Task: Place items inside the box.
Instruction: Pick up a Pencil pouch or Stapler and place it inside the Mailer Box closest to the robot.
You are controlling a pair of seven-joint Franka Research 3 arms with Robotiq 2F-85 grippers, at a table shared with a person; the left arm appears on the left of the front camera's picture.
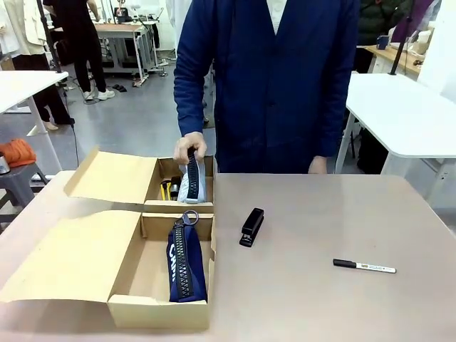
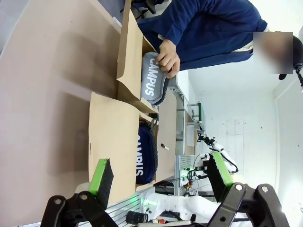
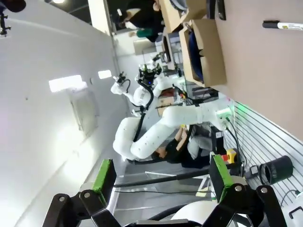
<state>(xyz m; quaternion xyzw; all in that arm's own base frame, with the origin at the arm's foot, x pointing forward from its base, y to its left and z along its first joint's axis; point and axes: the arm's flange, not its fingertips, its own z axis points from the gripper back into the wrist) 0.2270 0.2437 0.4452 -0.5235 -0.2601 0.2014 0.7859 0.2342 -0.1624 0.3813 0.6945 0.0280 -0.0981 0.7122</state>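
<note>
Nearest the robot, the left pincer (image 2: 159,160) hangs with its green pads spread wide and nothing between them. The right pincer (image 3: 161,161) is just as wide and empty, so neither arm is carrying any part of the job.

Two cardboard boxes sit at the left of the tabletop (image 1: 320,214). Both flap lids (image 1: 71,256) are folded out flat to the left, which leaves the 2 boxes free for loading from above. In the near, larger box the navy pouch (image 1: 185,267) stands on its long edge against the right wall, zip and ring pull uppermost, with white lettering on its side. That narrow stance leaves room beside it.

To the right lie the black marker pen (image 1: 363,266) and, closer to the boxes, the black stapler (image 1: 251,226). Both lie flat and well apart, easy to reach, and seem to be the 2 items left to pack.

In the far, smaller box the person's hand (image 1: 189,147) grips the grey pouch (image 1: 192,182) by its top edge and slots it in upright beside what looks like the yellow utility knife (image 1: 165,189).
</note>
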